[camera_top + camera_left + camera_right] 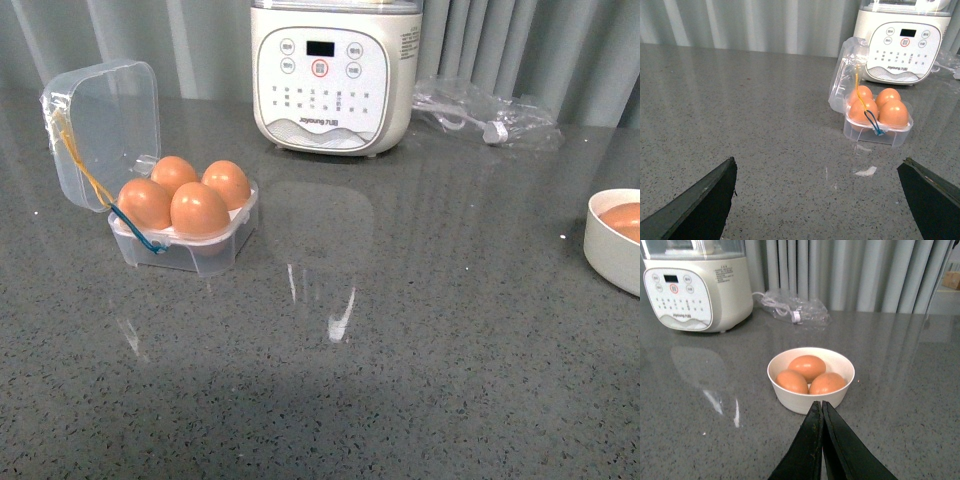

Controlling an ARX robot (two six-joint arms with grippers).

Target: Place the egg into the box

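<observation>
Grey speckled counter (450, 330) is gleaming before pale curtains (180, 40); left gripper (818, 162) gaping wide, right gripper (820, 404) pinching closed, empty.

Desk (450, 350) grey, finely speckled. Box (200, 258) clear, tray white, bands yellow and blue. Eggs (199, 208) orange-brown. Bowl (790, 402) white. Appliance (330, 120) cream, one button ringed red. Curtain (560, 50) pale grey, vertically streaked.

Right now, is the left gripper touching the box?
Apart. The left wrist view shows bare table between the open left gripper and the box.
</observation>
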